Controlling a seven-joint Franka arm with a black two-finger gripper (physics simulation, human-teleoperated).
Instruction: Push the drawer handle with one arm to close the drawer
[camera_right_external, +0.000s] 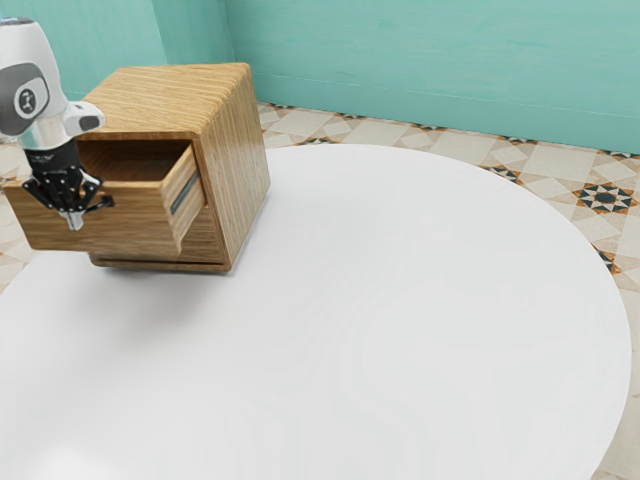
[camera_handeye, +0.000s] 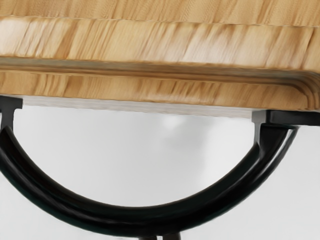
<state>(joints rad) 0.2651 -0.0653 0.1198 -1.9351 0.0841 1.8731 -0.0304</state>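
Note:
In the exterior view my gripper points down in front of the drawer front, its fingers together. The drawer juts far out of the wooden cabinet, its inside visible from above. Part of the dark handle peeks out beside the gripper. In the wrist view the black curved handle bows out from the wooden drawer front. The fingertips of my gripper sit close together at the outer middle of the curve; whether they touch it I cannot tell.
A round white table carries the cabinet, which stands near its edge. Patterned floor tiles and a teal wall lie beyond the table.

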